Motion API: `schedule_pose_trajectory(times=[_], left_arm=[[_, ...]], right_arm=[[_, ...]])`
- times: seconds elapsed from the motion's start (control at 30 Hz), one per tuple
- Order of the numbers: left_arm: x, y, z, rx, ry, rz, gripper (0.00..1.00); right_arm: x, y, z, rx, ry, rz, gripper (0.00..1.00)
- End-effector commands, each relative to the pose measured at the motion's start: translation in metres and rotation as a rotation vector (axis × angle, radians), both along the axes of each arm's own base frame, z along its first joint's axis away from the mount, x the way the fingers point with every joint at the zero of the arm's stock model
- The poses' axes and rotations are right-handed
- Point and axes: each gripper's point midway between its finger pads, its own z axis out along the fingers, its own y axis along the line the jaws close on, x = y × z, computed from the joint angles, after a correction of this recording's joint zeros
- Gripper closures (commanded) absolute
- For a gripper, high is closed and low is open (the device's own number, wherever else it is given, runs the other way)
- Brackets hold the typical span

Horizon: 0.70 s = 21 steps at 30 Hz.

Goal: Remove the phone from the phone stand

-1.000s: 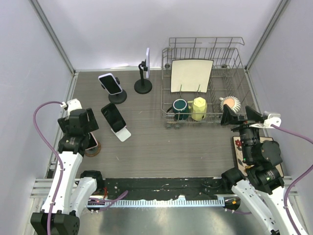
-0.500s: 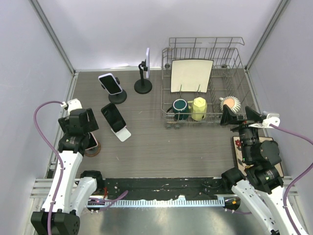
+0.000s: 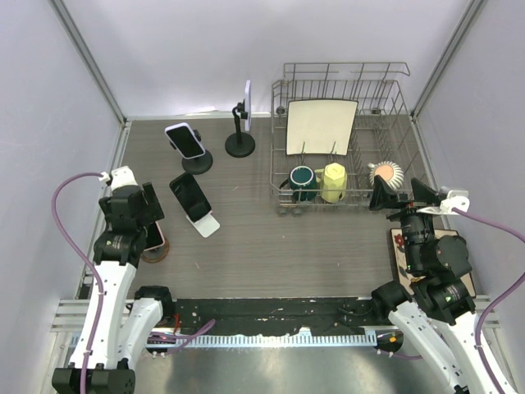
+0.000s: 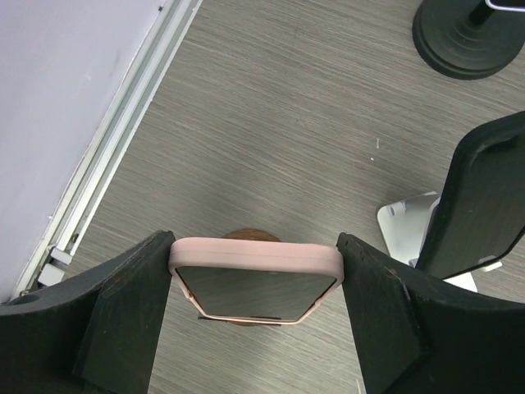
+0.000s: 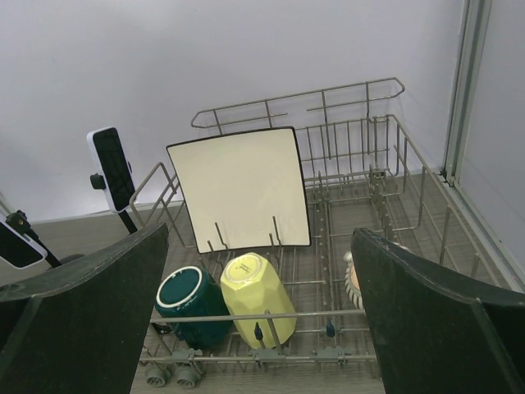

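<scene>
**Left pincer [image 3: 150, 233] clamped on the pink phone [image 3: 155, 236] at its stand [image 3: 154, 253]**

Top view: this pair sits at the left edge of the table [image 3: 271, 242], and the pincer comes from above, which I judge suits a straight lift. The right pincer [image 3: 399, 195] hangs wide open and empty near the rack [image 3: 344, 66], out of the way. Left wrist: the fingers [image 4: 123, 320] press the phone's two sides, with the brown stand peeking out behind it. I cannot tell whether it has cleared the stand. Right wrist: the spread jaws frame the rack and hold nothing.
</scene>
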Motion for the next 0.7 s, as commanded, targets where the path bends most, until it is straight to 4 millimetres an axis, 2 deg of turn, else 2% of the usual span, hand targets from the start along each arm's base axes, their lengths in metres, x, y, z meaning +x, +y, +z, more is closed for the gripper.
schedule_pose_trajectory(times=[0.0, 0.2, 0.27, 0.3, 0.37, 0.4, 0.47, 0.5, 0.57, 0.6, 0.67], left_arm=[[0.002, -0.006, 0.019, -0.030, -0.057, -0.021, 0.20], [0.000, -0.006, 0.021, -0.032, -0.061, -0.020, 0.32], [-0.001, -0.005, 0.024, -0.029, -0.067, -0.017, 0.39], [-0.003, -0.004, 0.026, -0.028, -0.070, -0.014, 0.47], [-0.004, -0.003, 0.033, -0.024, -0.082, -0.011, 0.55], [-0.006, -0.003, 0.034, -0.022, -0.080, -0.010, 0.65], [-0.007, -0.002, 0.043, -0.023, -0.098, -0.005, 0.72], [-0.009, -0.002, 0.044, -0.023, -0.092, -0.003, 0.80], [-0.009, -0.003, 0.053, -0.029, -0.104, -0.002, 0.87], [-0.011, -0.003, 0.054, -0.033, -0.098, -0.001, 0.94], [-0.011, -0.003, 0.064, -0.042, -0.113, 0.004, 0.99]], right_arm=[[0.001, 0.001, 0.014, 0.027, -0.040, 0.004, 0.01], [0.000, 0.002, 0.016, 0.032, -0.042, 0.012, 0.01], [0.000, 0.003, 0.017, 0.031, -0.044, 0.015, 0.01], [0.000, 0.003, 0.017, 0.031, -0.043, 0.015, 0.01], [0.000, 0.004, 0.018, 0.032, -0.043, 0.023, 0.01], [0.000, 0.004, 0.018, 0.031, -0.044, 0.024, 0.01], [0.000, 0.006, 0.019, 0.035, -0.043, 0.032, 0.01], [0.000, 0.008, 0.020, 0.032, -0.045, 0.040, 0.01], [0.000, 0.010, 0.021, 0.034, -0.047, 0.053, 0.01], [0.001, 0.014, 0.022, 0.028, -0.044, 0.071, 0.01], [0.001, 0.016, 0.023, 0.030, -0.045, 0.084, 0.01]])
